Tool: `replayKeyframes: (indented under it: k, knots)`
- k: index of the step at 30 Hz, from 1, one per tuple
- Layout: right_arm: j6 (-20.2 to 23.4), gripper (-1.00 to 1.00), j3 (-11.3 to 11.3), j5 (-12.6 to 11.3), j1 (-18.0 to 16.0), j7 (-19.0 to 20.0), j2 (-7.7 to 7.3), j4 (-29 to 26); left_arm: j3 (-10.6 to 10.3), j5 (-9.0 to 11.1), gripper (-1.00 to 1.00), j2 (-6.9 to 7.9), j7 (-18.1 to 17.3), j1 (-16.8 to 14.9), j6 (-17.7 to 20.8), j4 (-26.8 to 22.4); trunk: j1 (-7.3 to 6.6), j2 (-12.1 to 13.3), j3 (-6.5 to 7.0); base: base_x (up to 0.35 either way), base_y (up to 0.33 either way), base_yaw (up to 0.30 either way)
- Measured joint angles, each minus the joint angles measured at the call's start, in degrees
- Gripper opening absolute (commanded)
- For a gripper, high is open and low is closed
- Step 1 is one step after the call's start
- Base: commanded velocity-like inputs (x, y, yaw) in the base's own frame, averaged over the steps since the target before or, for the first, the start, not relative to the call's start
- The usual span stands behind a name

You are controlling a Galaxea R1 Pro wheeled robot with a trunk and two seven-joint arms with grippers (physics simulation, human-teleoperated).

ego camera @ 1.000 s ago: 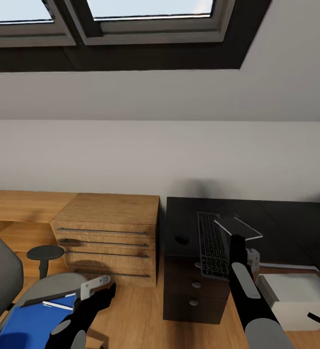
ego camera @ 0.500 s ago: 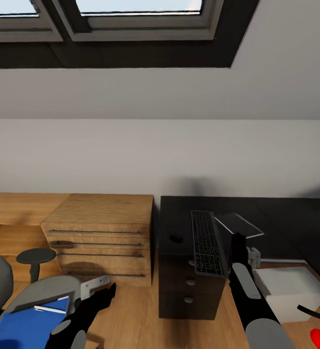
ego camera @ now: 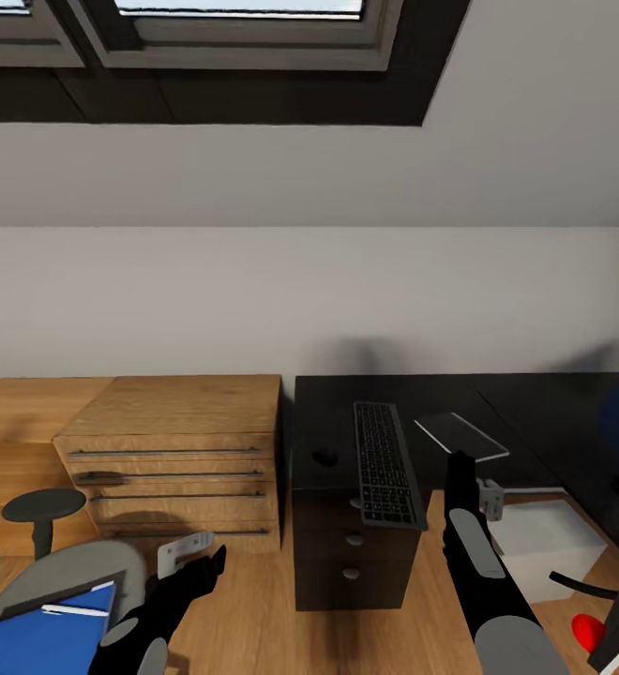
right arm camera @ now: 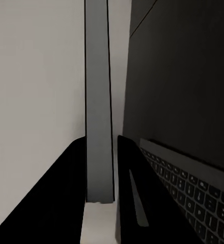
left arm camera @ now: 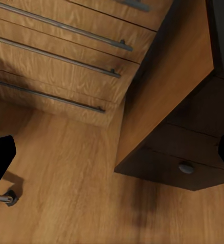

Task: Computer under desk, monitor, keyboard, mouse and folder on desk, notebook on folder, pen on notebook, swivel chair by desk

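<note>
Above the black desk (ego camera: 535, 412) the right end effector (right arm camera: 99, 195) clamps a grey panel (right arm camera: 98, 101) beside the keyboard (ego camera: 384, 464).

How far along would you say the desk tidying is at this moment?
Done: keyboard and mouse lie on the desk. In hand: right gripper clamps a thin grey slab. To do: folder, with the pen on it, sits on the swivel chair.

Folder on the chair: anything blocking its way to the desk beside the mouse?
Nothing visible does. The folder lies on the swivel chair with the pen on top; only wood floor separates the chair from the desk, where the mouse sits beside the keyboard.
</note>
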Motion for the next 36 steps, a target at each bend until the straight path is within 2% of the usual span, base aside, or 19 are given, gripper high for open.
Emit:
replayKeyframes:
  k: [4, 5, 8, 9, 11, 36]
  knots:
    - [0.0, -1.0, 0.0, -0.9, 0.0, 0.0, 0.04, 0.1, 0.1, 0.1, 1.0, -0.03, 0.0, 0.0, 0.0, -0.8, 0.0, 0.0, -0.02, 0.0, 0.0, -0.01]
    - [0.0, -1.0, 0.0, -2.3, 0.0, 0.0, 0.05, 0.1, 0.2, 0.1, 1.0, -0.07, 0.1, 0.0, 0.0, -1.5, 0.0, 0.0, -0.03, 0.0, 0.0, -0.002]
    - [0.1, -1.0, 0.0, -3.8, 0.0, 0.1, 0.05, 0.1, 0.2, 0.1, 1.0, -0.09, 0.1, 0.0, 0.0, -1.7, 0.0, 0.0, -0.03, 0.0, 0.0, -0.001]
    - [0.1, -1.0, 0.0, -5.9, 0.0, 0.1, 0.0, 0.1, 0.2, 0.2, 1.0, -0.1, 0.1, 0.0, 0.1, -1.8, 0.0, 0.0, -0.03, 0.0, 0.0, 0.0]
    - [0.1, -1.0, 0.0, -6.3, 0.0, 0.1, -0.02, 0.1, 0.2, 0.2, 1.0, -0.1, 0.1, 0.0, 0.1, -1.8, 0.0, 0.0, -0.03, 0.0, 0.0, 0.0]
    - [0.0, -1.0, 0.0, -6.7, 0.0, 0.2, -0.02, 0.1, 0.1, 0.2, 1.0, -0.1, 0.1, 0.0, 0.2, -1.8, 0.0, 0.0, -0.03, 0.0, 0.0, 0.0]
